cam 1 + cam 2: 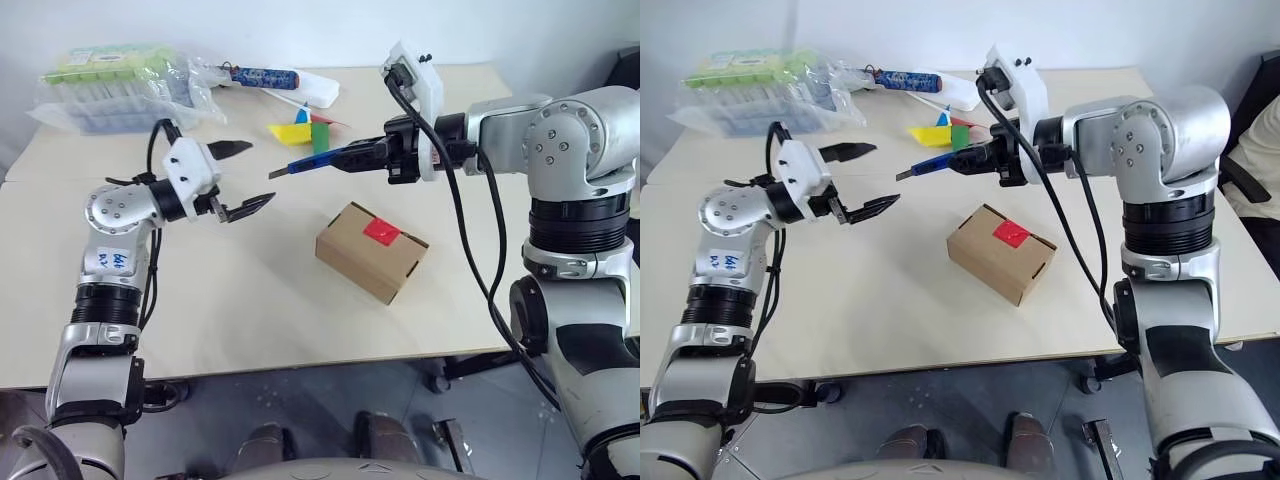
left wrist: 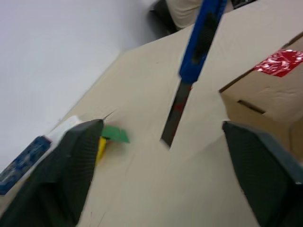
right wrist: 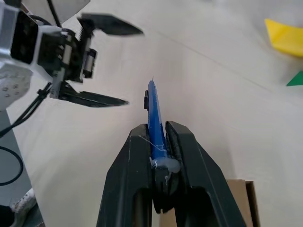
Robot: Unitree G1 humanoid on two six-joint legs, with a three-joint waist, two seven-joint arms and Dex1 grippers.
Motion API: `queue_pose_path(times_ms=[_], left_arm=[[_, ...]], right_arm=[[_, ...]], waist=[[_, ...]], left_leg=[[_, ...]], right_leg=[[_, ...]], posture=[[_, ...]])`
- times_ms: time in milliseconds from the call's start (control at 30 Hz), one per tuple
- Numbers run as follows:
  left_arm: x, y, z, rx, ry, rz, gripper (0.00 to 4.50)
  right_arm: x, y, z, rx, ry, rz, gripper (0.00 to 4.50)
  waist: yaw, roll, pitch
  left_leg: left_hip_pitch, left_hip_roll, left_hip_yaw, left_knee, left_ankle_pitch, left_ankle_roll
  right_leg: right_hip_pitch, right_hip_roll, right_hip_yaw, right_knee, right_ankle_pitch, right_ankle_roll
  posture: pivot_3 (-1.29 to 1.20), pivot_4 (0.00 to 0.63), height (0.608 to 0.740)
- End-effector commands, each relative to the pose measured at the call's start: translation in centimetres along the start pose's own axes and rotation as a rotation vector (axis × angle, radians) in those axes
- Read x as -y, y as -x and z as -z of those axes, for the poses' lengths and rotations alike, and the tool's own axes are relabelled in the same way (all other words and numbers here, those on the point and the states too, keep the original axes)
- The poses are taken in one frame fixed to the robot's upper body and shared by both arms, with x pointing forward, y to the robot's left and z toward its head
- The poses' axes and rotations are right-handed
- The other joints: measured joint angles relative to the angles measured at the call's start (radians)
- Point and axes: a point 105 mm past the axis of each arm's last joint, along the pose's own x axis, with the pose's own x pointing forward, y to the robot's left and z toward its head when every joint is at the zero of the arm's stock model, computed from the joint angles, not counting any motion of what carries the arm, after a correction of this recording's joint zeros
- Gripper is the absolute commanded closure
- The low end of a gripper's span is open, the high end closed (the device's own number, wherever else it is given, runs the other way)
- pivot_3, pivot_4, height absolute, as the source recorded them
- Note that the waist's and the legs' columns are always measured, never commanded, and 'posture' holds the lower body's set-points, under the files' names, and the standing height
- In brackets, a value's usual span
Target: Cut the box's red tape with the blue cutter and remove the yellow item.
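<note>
Nearest, the box (image 1: 372, 251) sits closed on the table (image 1: 230, 320), well in from the front edge, its red tape (image 1: 381, 231) uncut on the top face; the yellow item is presumably inside. Behind it, the right gripper (image 1: 372, 155) is clamped on the blue cutter (image 1: 312, 163), blade out and aimed toward the left gripper (image 1: 243, 180), whose jaws stand wide apart and empty. The cutter looks ready in hand, so steadying the box comes next: close the left gripper and move it to the box's side. Bare tabletop surrounds the box; the paper pinwheel (image 1: 300, 130) and plastic package (image 1: 120, 85) lie farther back.
</note>
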Motion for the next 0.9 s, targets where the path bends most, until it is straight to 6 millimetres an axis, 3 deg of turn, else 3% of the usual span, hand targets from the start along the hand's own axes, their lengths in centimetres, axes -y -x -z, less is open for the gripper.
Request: queue_pose_path(times_ms=[33, 300, 400, 533, 700, 833, 900], left_arm=[[-1.5, 0.8, -1.6, 0.076, 0.055, -0.032, 0.00], [2.5, -0.4, -2.0, 0.099, 0.236, 0.150, 0.00], [3.7, -1.0, -1.7, 0.070, 0.346, 0.197, 0.54], [4.3, -1.8, -1.8, 0.025, 0.409, 0.223, 1.80], [8.4, -6.1, -2.3, -0.069, 0.369, 0.479, 3.27], [9.0, -7.2, -2.9, -0.061, 0.377, 0.523, 4.49], [9.5, -7.6, -2.9, -0.084, 0.367, 0.550, 4.50]], right_arm=[[0.7, 2.5, -1.3, 0.072, 0.045, 0.067, 4.33], [2.8, 6.3, 0.2, 0.079, 0.033, 0.242, 4.33], [3.2, 8.0, 1.0, 0.075, 0.033, 0.305, 4.33], [3.2, 8.8, 1.4, 0.078, 0.028, 0.338, 4.33], [2.6, 9.7, 2.7, 0.054, 0.044, 0.373, 4.33], [2.3, 9.8, 3.1, 0.049, 0.058, 0.378, 4.33], [2.2, 9.7, 3.4, 0.043, 0.063, 0.382, 4.33]], waist=[[0.003, 0.000, 0.000], [0.002, -0.001, 0.000], [0.003, -0.001, 0.000], [0.002, -0.001, 0.000], [0.027, -0.001, 0.001], [0.028, -0.001, 0.001], [0.026, -0.001, 0.001]], left_leg=[[0.000, 0.000, 0.000, 0.000, 0.000, 0.000], [-0.002, 0.000, -0.002, 0.000, 0.000, 0.000], [-0.001, 0.000, -0.001, 0.000, 0.000, 0.000], [-0.001, 0.000, 0.000, 0.000, 0.000, -0.001], [-0.001, -0.001, -0.001, 0.001, 0.000, -0.001], [-0.002, -0.001, 0.000, 0.001, 0.000, -0.001], [-0.002, 0.000, 0.000, 0.000, 0.001, -0.001]], right_leg=[[0.000, 0.000, 0.000, 0.000, 0.000, 0.000], [0.000, 0.000, -0.001, -0.001, 0.000, 0.000], [0.000, 0.000, -0.001, -0.001, 0.000, 0.000], [0.000, 0.000, 0.000, -0.001, 0.000, 0.000], [0.000, 0.000, 0.000, -0.001, 0.000, 0.000], [0.000, 0.000, 0.000, -0.003, 0.000, 0.001], [0.000, 0.001, 0.000, -0.003, 0.000, 0.000]], posture=[[0.00, 0.150, 0.740], [0.00, 0.150, 0.740], [0.00, 0.150, 0.740], [0.00, 0.150, 0.740], [0.00, 0.150, 0.740], [0.00, 0.150, 0.740], [0.00, 0.150, 0.740]])
